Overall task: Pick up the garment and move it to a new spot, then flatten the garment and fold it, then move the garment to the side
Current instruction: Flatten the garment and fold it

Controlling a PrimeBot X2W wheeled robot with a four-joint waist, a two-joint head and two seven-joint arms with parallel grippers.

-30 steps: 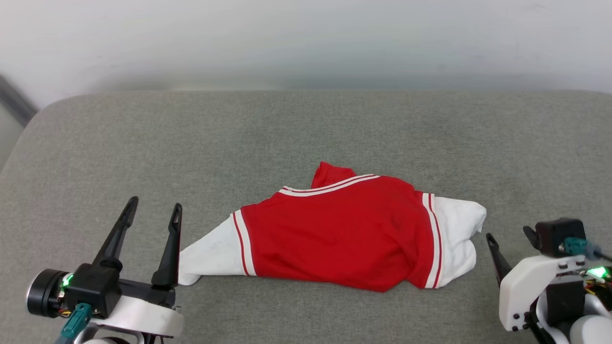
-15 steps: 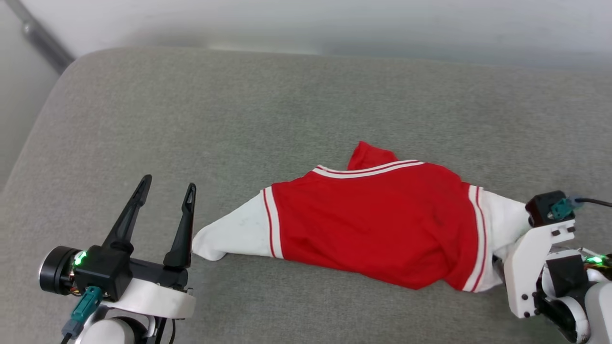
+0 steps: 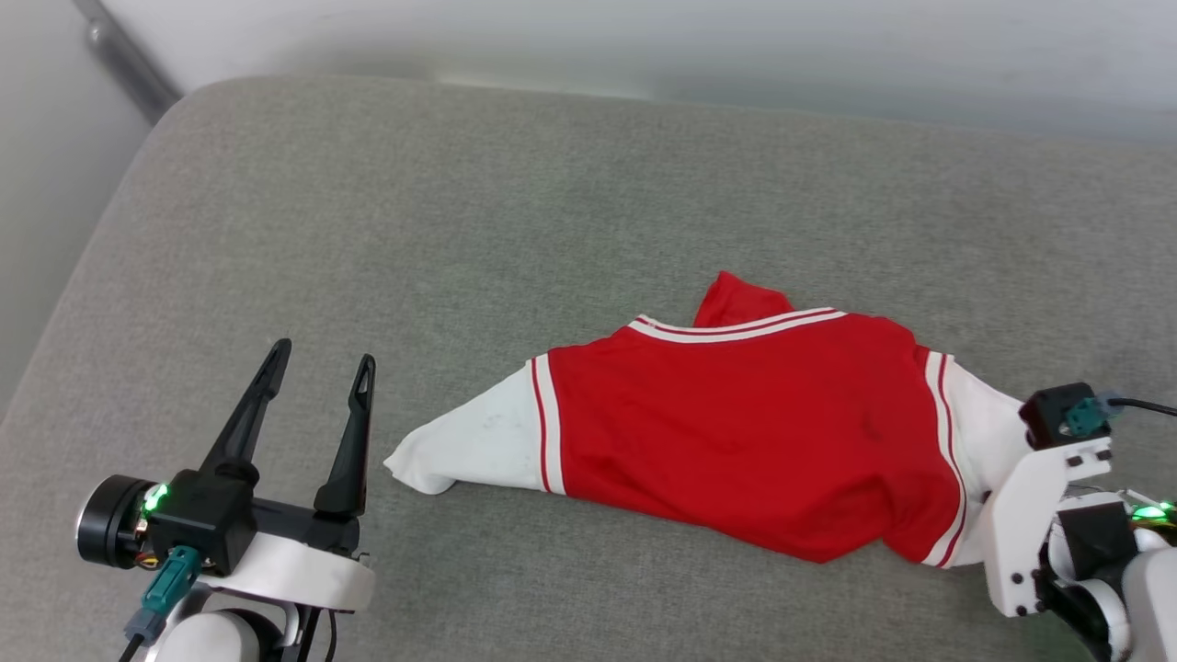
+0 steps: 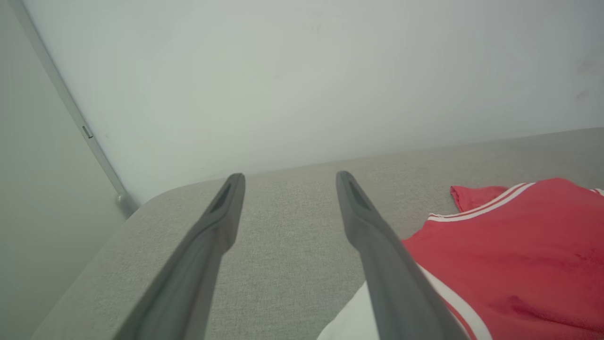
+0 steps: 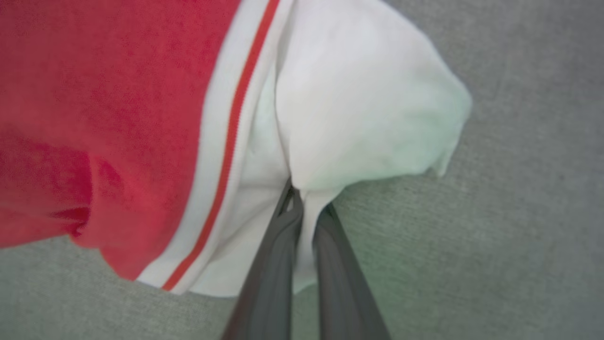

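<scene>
The garment (image 3: 754, 432), a red shirt with white sleeves and striped trim, lies crumpled on the grey cushion (image 3: 552, 230). In the right wrist view my right gripper (image 5: 306, 200) is shut on a fold of the garment's (image 5: 118, 94) white right sleeve (image 5: 358, 108). In the head view that arm's white wrist housing (image 3: 1039, 515) covers the fingers at the sleeve. My left gripper (image 3: 324, 354) stands open just left of the other white sleeve (image 3: 469, 446), holding nothing. The left wrist view shows its fingers (image 4: 217, 222) spread, with the garment (image 4: 514, 264) to their right.
The cushion's rounded left corner (image 3: 138, 184) has a pale upright wall beyond it. A pale wall (image 3: 644, 37) rises behind the cushion, with a grey strip (image 3: 119, 55) running down it at the far left. Bare cushion lies beyond the garment and to its left.
The head camera has turned, shifting the whole picture. My right gripper has moved in onto the white right sleeve and shut on it. The left gripper stays open.
</scene>
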